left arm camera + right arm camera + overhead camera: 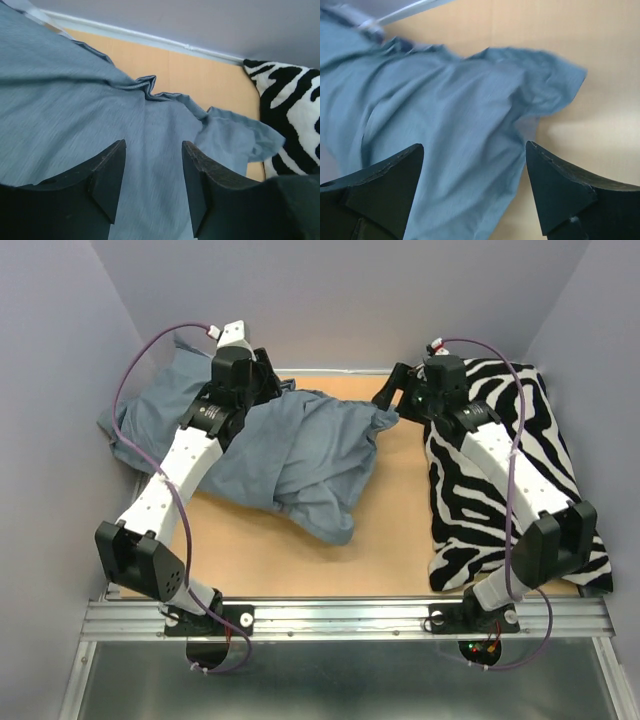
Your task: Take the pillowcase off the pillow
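Our left gripper (153, 145) and right gripper (474, 145) are both hovering unclenched at the pillowcase (300, 455), and we are risking pinching the hidden pillow along with its cloth.

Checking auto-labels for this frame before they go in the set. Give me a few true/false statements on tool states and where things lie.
1. The left tool is open over the pillowcase. True.
2. The right tool is shut on the pillowcase. False: its jaws stand wide apart above the fabric, pinching nothing.
3. The zebra cushion lies on the right of the table, under the right arm. True.
4. The pillow lies bare on the table. False: no white pillow shows, only blue-grey fabric.
5. The left arm reaches over the zebra cushion. False: it reaches over the pillowcase.
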Controlling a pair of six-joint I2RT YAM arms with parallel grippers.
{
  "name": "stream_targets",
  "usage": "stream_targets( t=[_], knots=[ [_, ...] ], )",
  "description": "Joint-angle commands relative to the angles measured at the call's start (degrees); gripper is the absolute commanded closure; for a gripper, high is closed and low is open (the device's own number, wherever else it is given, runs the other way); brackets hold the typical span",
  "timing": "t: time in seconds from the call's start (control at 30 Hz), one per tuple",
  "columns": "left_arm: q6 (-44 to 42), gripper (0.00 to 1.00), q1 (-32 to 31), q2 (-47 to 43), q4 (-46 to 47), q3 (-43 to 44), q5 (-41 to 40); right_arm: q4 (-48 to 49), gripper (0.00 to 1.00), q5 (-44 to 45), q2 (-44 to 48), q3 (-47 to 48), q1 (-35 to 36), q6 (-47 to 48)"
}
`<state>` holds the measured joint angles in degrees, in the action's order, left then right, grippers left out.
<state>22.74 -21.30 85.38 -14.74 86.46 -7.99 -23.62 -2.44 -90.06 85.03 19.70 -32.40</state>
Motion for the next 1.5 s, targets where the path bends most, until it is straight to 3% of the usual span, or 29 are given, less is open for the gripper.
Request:
stream_targets(
  t=[0.0, 0.13, 0.3, 0.57, 0.7, 0.73, 0.8, 0.83, 0.9, 1.0, 1.07, 1.3, 1.47],
  knots=[
    [-3.0, 0.40, -2.8, -5.9, -5.3, 2.0, -7.6, 1.1, 0.12, -3.5, 4.7, -5.4, 4.0, 0.7],
    [-2.2, 0.39, -7.9, -10.1, -7.1, -5.6, -14.2, 1.0, 0.12, 1.3, 6.0, -8.0, 13.8, 1.1],
    [0.4, 0.38, -11.9, -13.3, -6.8, -16.1, -15.8, 2.0, 0.12, 8.6, 4.7, -10.8, 23.5, -0.4],
    [2.2, 0.35, -15.4, -13.6, -1.7, -25.9, -13.2, 4.2, 0.12, 12.5, 0.8, -14.5, 26.6, -2.0],
    [2.7, 0.35, -15.4, -13.0, -1.2, -26.1, -14.9, 4.4, 0.27, 13.6, -0.7, -14.7, 26.6, -2.1],
    [3.1, 0.37, -15.4, -13.0, -1.4, -25.9, -16.3, 4.4, 0.42, 13.8, -0.7, -14.8, 26.7, -2.3],
    [4.1, 0.49, -15.4, -13.4, -2.4, -25.2, -18.4, 4.3, 0.60, 14.6, 0.7, -15.4, 26.6, -2.3],
    [4.3, 0.59, -15.4, -13.6, -2.9, -24.9, -19.0, 4.3, 0.63, 15.0, 1.4, -15.9, 26.6, -2.3],
    [4.3, 0.67, -15.4, -14.2, -3.5, -24.1, -20.7, 3.8, 0.71, 17.0, 4.0, -17.0, 26.6, -2.1],
    [4.4, 0.85, -15.4, -14.2, -5.4, -22.7, -22.8, 2.8, 0.80, 18.6, 6.9, -19.3, 26.6, -2.1],
    [4.7, 0.90, -15.4, -14.3, -6.0, -22.0, -23.5, 2.4, 0.83, 19.1, 8.4, -20.5, 26.6, -2.5],
    [4.1, 0.92, -14.2, -16.0, -6.7, -20.7, -25.8, -1.5, 0.89, 23.5, 15.9, -25.7, 26.5, -3.0],
    [3.6, 1.00, -5.7, -16.1, -3.6, -25.2, -18.6, -3.9, 0.95, 26.6, 18.7, -31.2, 26.2, -5.2]
  ],
)
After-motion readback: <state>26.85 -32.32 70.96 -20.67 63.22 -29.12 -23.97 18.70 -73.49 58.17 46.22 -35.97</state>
